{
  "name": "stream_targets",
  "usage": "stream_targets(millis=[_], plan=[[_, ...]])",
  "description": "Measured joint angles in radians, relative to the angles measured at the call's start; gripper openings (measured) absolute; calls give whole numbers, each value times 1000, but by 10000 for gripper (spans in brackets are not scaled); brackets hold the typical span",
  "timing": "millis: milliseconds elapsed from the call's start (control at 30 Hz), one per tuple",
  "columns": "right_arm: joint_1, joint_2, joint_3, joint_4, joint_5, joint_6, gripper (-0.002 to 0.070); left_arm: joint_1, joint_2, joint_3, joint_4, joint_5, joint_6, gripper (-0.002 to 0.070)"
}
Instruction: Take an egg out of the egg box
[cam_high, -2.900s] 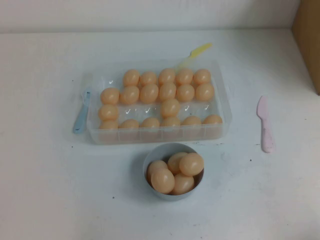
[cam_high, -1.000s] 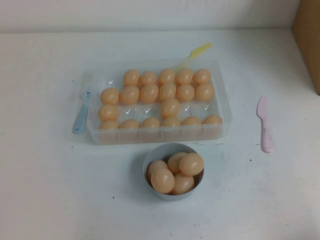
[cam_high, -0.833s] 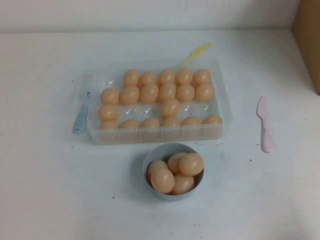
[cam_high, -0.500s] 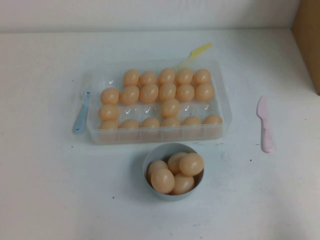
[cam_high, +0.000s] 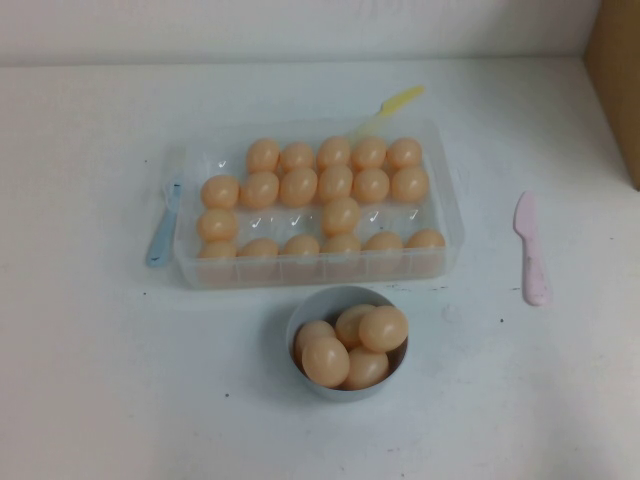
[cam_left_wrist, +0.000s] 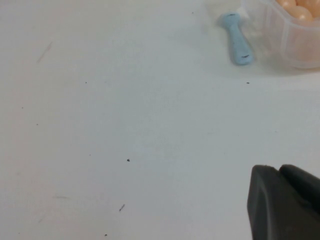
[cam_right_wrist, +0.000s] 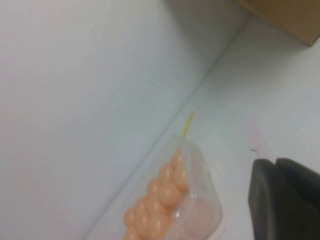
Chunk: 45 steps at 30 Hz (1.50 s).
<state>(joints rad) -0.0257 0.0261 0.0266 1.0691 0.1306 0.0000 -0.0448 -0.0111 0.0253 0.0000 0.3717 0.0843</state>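
Note:
The egg box (cam_high: 450, 255), a clear plastic tray, sits mid-table in the high view with several peach-orange eggs in rows; two eggs stand apart in the third row. No arm shows in the high view. In the left wrist view my left gripper (cam_left_wrist: 280, 172) hovers shut over bare table, well away from the egg box's corner (cam_left_wrist: 285, 40). In the right wrist view my right gripper (cam_right_wrist: 276, 165) is shut and empty, raised, apart from the egg box (cam_right_wrist: 202, 215) and its eggs (cam_right_wrist: 167, 192).
A grey-blue bowl (cam_high: 300, 320) with several eggs stands in front of the box. A blue spatula (cam_high: 162, 228) lies at its left, a yellow one (cam_high: 392, 105) behind it, a pink one (cam_high: 530, 250) to the right. A cardboard box (cam_high: 615, 80) stands far right.

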Motion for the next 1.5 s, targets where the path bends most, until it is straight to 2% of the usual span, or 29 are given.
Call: stream_targets(millis=[267,467,567,833,1033,1200,1333,1500], plan=[[0,30,-51,-162,105,0,-17,0,0,0,0,0,0,-5],[0,226,-297,-517,306,0,-17,0,0,0,0,0,0,-5],[0,378,-428,-631,414,-75,-17,0,0,0,0,0,0,-5],[0,779,-816,-673,755,-398,-17,0,0,0,0,0,0,-4],[2,1063,-1082,-678,992,-486,-17,0,0,0,0,0,0,-4],[93,1248,-1279,-712,1085,-552,-17,0,0,0,0,0,0,-5],[214,1382,-1413,-822,1104,-565,-17,0,0,0,0,0,0,-5],[296,1526,-1574,-912,1107,-565,-17,0,0,0,0,0,0,-4]])
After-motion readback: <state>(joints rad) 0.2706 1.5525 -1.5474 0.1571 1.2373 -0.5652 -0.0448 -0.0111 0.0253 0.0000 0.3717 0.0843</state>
